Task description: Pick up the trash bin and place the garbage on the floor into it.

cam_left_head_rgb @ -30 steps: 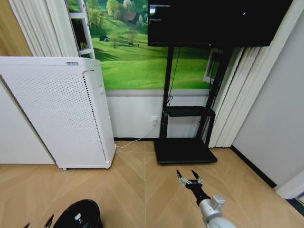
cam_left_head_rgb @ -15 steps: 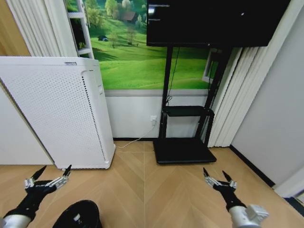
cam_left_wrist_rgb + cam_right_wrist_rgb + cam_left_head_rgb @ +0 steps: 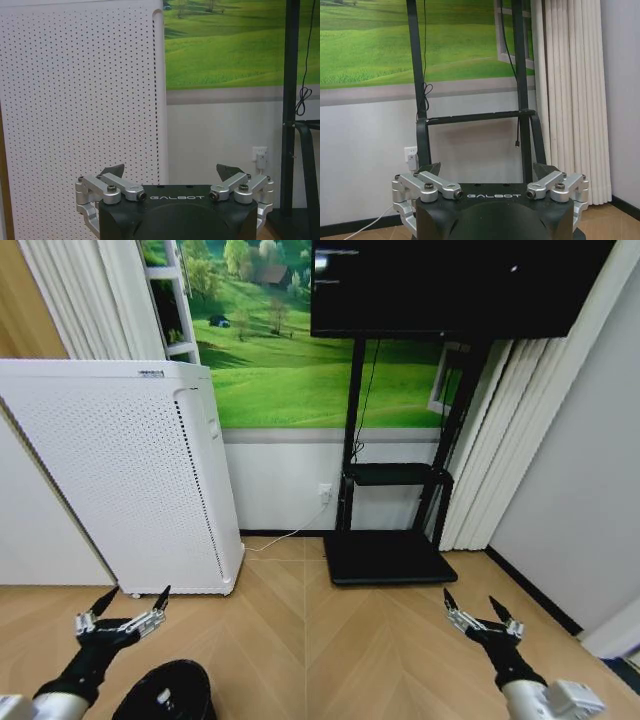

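The black trash bin (image 3: pixel 168 691) stands on the wooden floor (image 3: pixel 300 640) at the bottom left of the head view, with small light scraps inside it. My left gripper (image 3: pixel 128 612) hangs open above and just left of the bin, nothing between its fingers. My right gripper (image 3: pixel 477 612) is open too, raised over bare floor at the lower right. In the left wrist view the left gripper (image 3: pixel 172 172) faces the white cabinet, and in the right wrist view the right gripper (image 3: pixel 486 169) faces the TV stand. The garbage is in view.
A tall white perforated cabinet (image 3: pixel 120 475) stands against the wall at the left. A black TV stand (image 3: pixel 390 555) with its base plate and a screen sits at centre back. Curtains (image 3: pixel 490 440) hang to the right. A cable runs along the wall socket (image 3: pixel 325 492).
Both arms have risen into view and spread outward: the left gripper came up beside the bin, and the right gripper moved from centre floor toward the right.
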Robot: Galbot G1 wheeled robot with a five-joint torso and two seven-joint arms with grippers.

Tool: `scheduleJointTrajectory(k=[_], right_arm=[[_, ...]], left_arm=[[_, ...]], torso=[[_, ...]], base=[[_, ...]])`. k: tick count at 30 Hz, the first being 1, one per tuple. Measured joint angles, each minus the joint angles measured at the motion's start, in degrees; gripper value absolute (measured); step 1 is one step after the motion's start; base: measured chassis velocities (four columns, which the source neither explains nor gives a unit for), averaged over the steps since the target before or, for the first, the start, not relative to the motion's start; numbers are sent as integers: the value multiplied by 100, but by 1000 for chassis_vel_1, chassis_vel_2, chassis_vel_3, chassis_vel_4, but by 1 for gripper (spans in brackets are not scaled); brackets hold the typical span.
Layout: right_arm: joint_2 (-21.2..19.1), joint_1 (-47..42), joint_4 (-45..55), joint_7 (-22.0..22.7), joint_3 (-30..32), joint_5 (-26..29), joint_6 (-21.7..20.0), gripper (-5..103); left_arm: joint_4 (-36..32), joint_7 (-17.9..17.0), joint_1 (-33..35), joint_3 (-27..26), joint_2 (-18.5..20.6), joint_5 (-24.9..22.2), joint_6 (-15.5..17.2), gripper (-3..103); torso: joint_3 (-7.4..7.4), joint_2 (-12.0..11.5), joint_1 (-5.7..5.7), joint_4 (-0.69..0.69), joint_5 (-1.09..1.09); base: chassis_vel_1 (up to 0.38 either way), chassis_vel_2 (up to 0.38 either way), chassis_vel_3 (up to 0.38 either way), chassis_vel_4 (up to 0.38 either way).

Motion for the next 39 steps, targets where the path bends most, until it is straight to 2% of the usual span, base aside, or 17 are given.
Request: scheduleJointTrajectory(k=[13, 20, 25, 30, 39], right_arm=[[-5, 7, -7, 6, -18, -1, -5, 100], [-8, 10, -15, 9, -23, 0, -9, 100], [-9, 12, -17, 11, -25, 1, -10, 100], [-10, 12, -19, 11, -27, 1, -10, 100], [-11, 13, -20, 12, -29, 1, -10, 100]], left_arm=[[20, 3, 0, -2, -4, 0, 0, 100], [26, 7, 0, -6, -4, -1, 0, 100], [29, 8, 0, -7, -5, -2, 0, 100], [30, 9, 0, -7, -5, -4, -1, 100], [32, 14, 0, -8, -5, -7, -5, 100]], torso=[[-3, -3, 0, 0, 0], [-124, -155, -30, 0, 0], [-155, -186, -35, -1, 0], [-99, -108, -22, -1, 0], [113, 153, 30, -1, 0]], base=[[0, 0, 0, 0], [0, 0, 0, 0], [0, 0, 0, 0], [0, 0, 0, 0], [0, 0, 0, 0]])
